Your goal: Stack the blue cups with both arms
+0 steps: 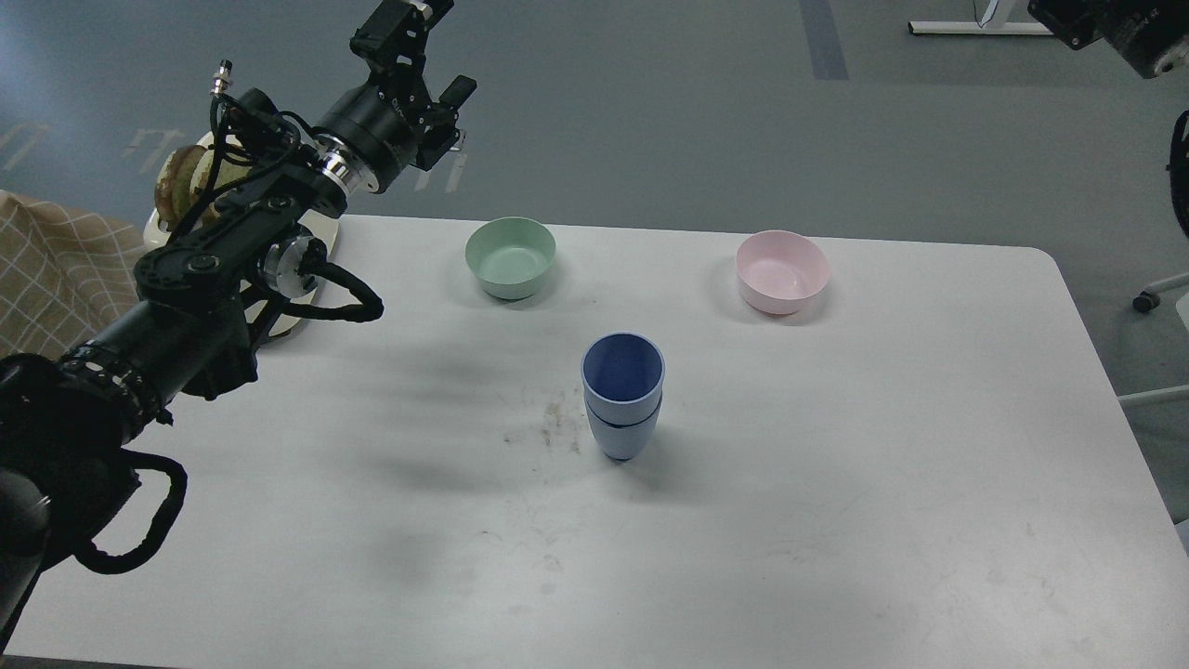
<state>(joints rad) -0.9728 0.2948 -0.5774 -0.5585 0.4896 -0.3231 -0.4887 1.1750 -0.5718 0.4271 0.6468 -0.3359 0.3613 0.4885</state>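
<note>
The left gripper [409,23] is near the frame's top, open and empty; the right gripper is out of frame. The blue cups [622,395] stand nested mid-table [836,520], bare surface around them

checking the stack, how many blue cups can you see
2. Both stand mid-table, nested: the upper blue cup sits inside the lower blue cup, in front of the green bowl and pink bowl. None seems hidden.
</note>
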